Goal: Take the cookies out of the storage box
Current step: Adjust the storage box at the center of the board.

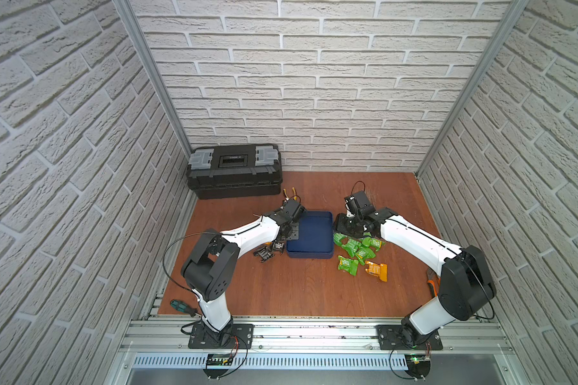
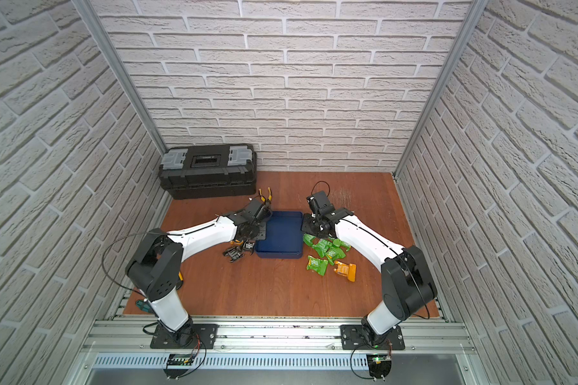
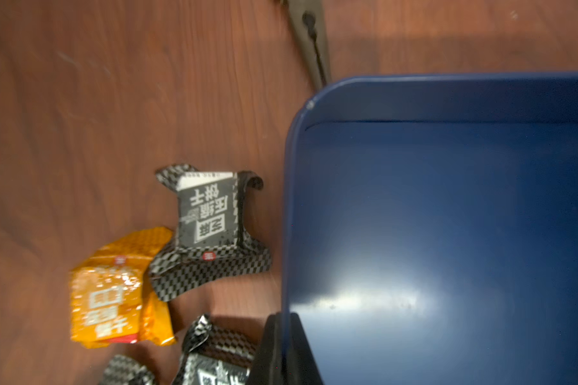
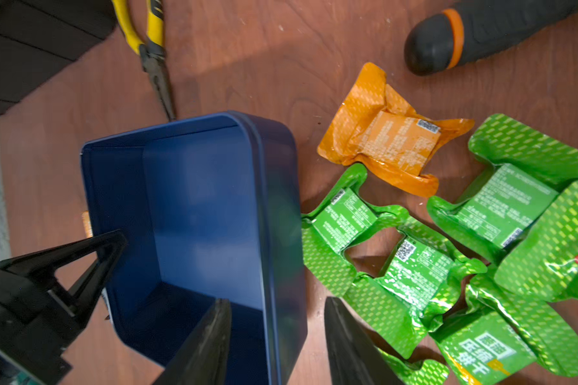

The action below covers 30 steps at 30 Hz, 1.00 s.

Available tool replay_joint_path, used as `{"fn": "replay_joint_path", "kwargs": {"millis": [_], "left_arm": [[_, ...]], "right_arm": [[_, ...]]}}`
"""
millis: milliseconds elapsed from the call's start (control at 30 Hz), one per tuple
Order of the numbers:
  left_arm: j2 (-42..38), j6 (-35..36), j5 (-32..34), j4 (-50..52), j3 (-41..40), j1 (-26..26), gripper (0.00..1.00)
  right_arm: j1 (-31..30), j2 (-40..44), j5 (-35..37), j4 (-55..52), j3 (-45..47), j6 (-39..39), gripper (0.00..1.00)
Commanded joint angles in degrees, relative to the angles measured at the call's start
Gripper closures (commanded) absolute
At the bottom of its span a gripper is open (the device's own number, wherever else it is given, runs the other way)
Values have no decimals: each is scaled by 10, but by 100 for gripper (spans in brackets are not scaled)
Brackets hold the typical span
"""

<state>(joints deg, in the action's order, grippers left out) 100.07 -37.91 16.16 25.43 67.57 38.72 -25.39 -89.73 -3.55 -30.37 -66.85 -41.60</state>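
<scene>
The box [image 1: 314, 235] [image 4: 197, 206] sits on the table [image 1: 281, 293] between the two claws, each at one of its side walls. The left claw [image 3: 283, 333] [image 1: 289, 235] is clamped tight on the wall nearest it, one finger inside the box and one outside. The right claw [image 4: 277, 303] [image 1: 342, 230] stands with its jaws parted astride the opposite wall, one finger over the box floor and one over the table outside, and neither seems to press on the wall. All the cookies [image 2: 324, 246] I can make out lie out on the table. A heap of green packets [image 4: 414, 266] [image 1: 357, 246] lies just outside the right claw's outer finger, some overlapping, with an orange packet [image 4: 391, 140] [image 1: 376, 270] at the heap's edge, farther from that claw. Just outside the left claw are a few black packets [image 3: 211, 216] [image 1: 267, 253], the nearest close beside the box wall, and a second orange packet [image 3: 114, 293] touches it on the side away from the claw. Past the box's far wall, beyond both claws, lie yellow pliers [image 4: 151, 50] [image 1: 292, 192], nose pointing at a box corner. Further off behind the left claw a black toolbox [image 1: 234, 170] stands against the brick wall. A tool with a black and orange handle [image 4: 447, 36] lies past the orange packet, well away from the right claw. A green screwdriver [image 1: 181, 306] lies by the left arm's base.
</scene>
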Motion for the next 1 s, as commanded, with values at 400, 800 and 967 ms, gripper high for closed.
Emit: {"fn": "replay_joint_path", "kwargs": {"millis": [400,800,967], "left_arm": [[-137,29,257,-194,-122,99,100],[-53,-151,65,107,9,69,100],[-13,-159,34,139,42,59,100]], "right_arm": [[-6,78,6,14,39,-6,51],[-6,97,11,6,36,-10,51],[-5,101,19,2,37,-11,51]]}}
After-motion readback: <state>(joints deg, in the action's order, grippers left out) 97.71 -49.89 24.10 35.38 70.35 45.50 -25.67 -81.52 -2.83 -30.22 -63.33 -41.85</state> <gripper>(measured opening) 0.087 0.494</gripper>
